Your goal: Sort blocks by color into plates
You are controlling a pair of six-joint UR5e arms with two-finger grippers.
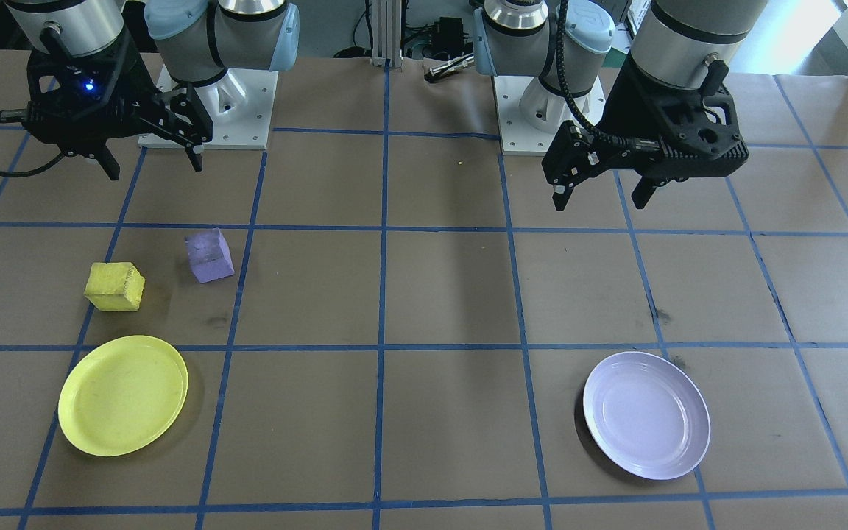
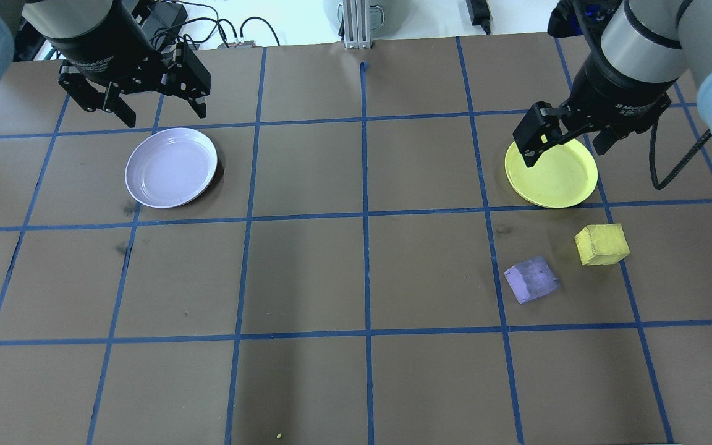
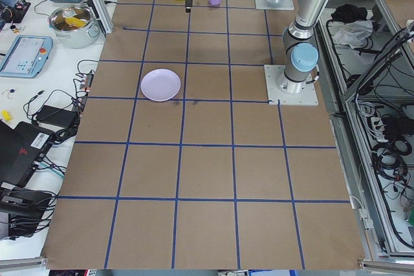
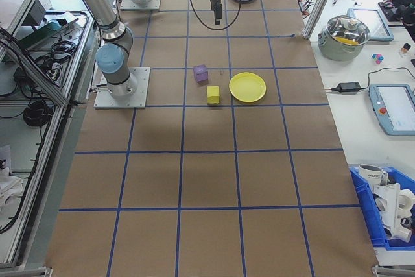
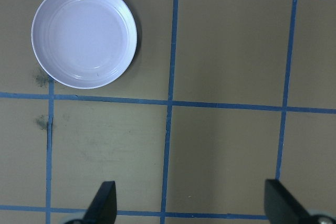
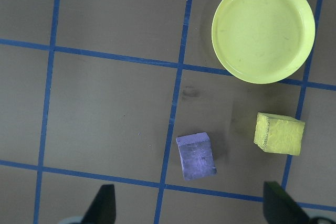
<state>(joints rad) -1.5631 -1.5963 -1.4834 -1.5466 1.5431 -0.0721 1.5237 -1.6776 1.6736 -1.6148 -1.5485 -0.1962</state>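
Note:
The yellow block (image 1: 115, 286) (image 2: 602, 244) and the pale purple block (image 1: 209, 255) (image 2: 531, 280) lie side by side on the table, a little apart, near the yellow plate (image 1: 122, 395) (image 2: 557, 182). The right wrist view shows both blocks, yellow (image 6: 280, 134) and purple (image 6: 196, 156), below the plate (image 6: 262, 30). My right gripper (image 1: 153, 168) (image 2: 564, 154) (image 6: 191, 211) hangs open and empty high over that area. The lavender plate (image 1: 646, 414) (image 2: 171, 167) (image 5: 84, 35) sits bare on the other side. Above it, my left gripper (image 1: 601, 200) (image 2: 164, 116) (image 5: 191, 208) is open and empty.
Brown paper with a blue tape grid covers the table. The two arm bases (image 1: 210, 110) (image 1: 549, 110) stand at the robot's edge. A side bench holds a metal pot (image 4: 349, 34), a tablet (image 4: 392, 105) and cables, beyond the table's far edge.

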